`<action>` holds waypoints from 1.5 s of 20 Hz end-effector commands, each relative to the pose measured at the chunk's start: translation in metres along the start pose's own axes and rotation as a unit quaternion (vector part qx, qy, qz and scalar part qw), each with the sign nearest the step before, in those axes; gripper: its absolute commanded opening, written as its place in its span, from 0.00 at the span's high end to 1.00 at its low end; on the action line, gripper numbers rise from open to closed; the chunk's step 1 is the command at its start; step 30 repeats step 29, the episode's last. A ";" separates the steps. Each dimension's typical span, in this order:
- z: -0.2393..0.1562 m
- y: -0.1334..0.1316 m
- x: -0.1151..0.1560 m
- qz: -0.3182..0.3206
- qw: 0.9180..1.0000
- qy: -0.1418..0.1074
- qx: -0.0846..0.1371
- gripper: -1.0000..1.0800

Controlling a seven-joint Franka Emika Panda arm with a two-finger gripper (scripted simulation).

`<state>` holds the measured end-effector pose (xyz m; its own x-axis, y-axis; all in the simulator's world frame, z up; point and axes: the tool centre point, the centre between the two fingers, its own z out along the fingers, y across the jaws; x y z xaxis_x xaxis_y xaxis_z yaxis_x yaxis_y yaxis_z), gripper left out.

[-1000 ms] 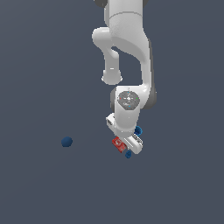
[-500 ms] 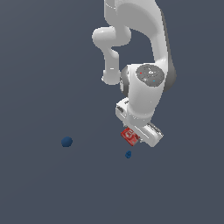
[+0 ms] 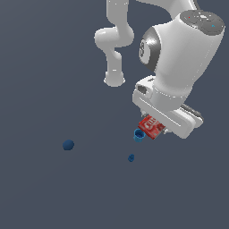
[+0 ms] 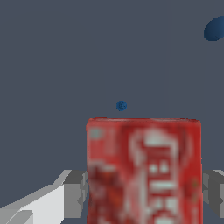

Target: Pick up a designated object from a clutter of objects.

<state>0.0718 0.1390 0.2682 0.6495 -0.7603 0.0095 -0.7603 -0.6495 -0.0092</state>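
Observation:
The red box [image 3: 151, 126] with white lettering hangs under the arm's hand, lifted well off the floor, and my gripper [image 3: 156, 127] is shut on it. The hand hides most of the fingers in the exterior view. In the wrist view the red box [image 4: 144, 168] fills the lower middle, with a grey finger [image 4: 74, 192] pressed against each of its sides. A light blue cup [image 3: 138, 135] shows just beside the box on the exterior view's left; whether it touches the box cannot be told.
A dark blue ball [image 3: 68, 145] lies on the dark floor towards the exterior view's left, also seen as the ball [image 4: 215, 29] in the wrist view. A very small blue piece [image 3: 131, 157] lies below the hand, the same piece [image 4: 121, 105] beyond the box.
The arm has risen and swung towards the camera with the red box held in the gripper. The small blue piece and the ball stayed on the floor.

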 end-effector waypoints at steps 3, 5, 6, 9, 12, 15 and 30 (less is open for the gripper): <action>-0.044 -0.016 -0.013 0.000 1.000 -0.001 -0.002 1.00; -0.063 -0.023 -0.018 0.000 1.000 -0.002 -0.002 1.00; -0.072 -0.026 -0.020 0.000 1.000 -0.002 -0.003 1.00; -0.096 -0.036 -0.027 0.000 1.000 -0.003 -0.003 1.00; -0.115 -0.044 -0.032 -0.001 1.000 -0.003 -0.004 1.00; -0.130 -0.050 -0.035 -0.001 1.000 -0.004 -0.004 1.00; -0.156 -0.063 -0.042 -0.001 1.000 -0.005 -0.005 1.00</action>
